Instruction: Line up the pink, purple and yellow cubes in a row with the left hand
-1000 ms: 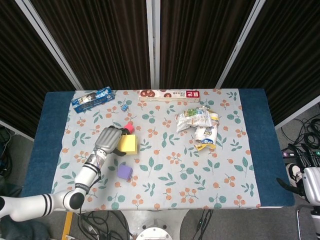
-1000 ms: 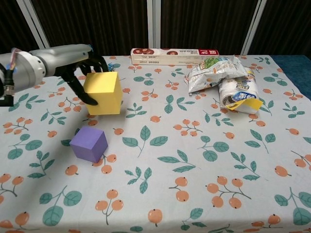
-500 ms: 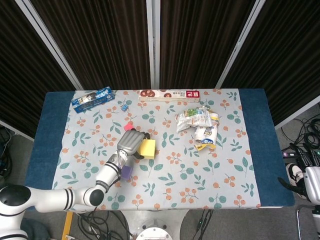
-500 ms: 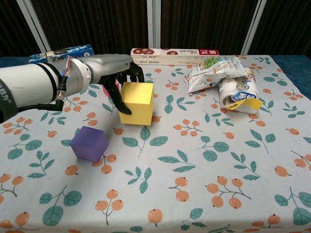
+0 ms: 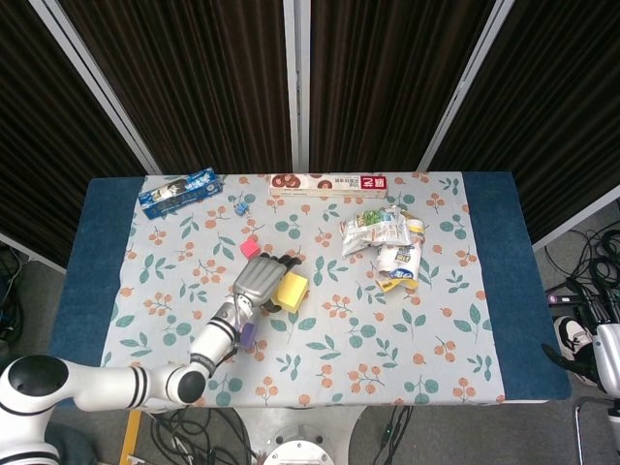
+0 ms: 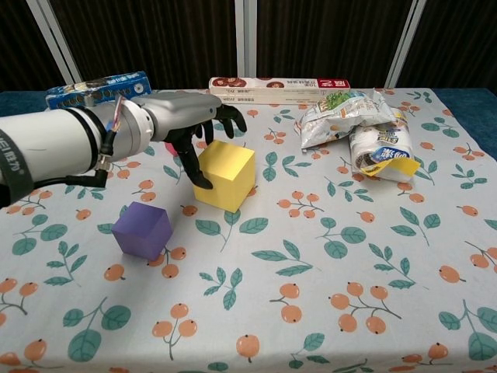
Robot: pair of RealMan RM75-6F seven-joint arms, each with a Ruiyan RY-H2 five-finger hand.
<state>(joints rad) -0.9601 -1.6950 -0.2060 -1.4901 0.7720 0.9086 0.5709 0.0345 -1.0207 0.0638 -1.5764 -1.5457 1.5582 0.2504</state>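
Note:
My left hand (image 6: 190, 124) is letting go of the yellow cube (image 6: 225, 176), with the thumb on its left face and the fingers reaching over its far side. The cube is turned at an angle, flat on the flowered cloth, left of the table's middle. In the head view the left hand (image 5: 260, 282) covers the left part of the yellow cube (image 5: 293, 290). The purple cube (image 6: 141, 229) lies to the front left, half hidden under my forearm as the purple cube (image 5: 246, 335) from above. The small pink cube (image 5: 250, 249) rests just behind the hand. My right hand (image 5: 603, 356) hangs off the table's right end, its fingers unclear.
Crumpled snack bags (image 6: 365, 128) lie at the back right. A long red-and-white box (image 6: 279, 89) runs along the far edge. A blue packet (image 5: 180, 192) sits at the far left corner, with a small blue item (image 5: 240, 204) beside it.
My left hand carried the yellow cube rightwards, away from the pink cube, and lowered it towards the cloth, where it now sits turned at an angle. The purple cube stayed put.

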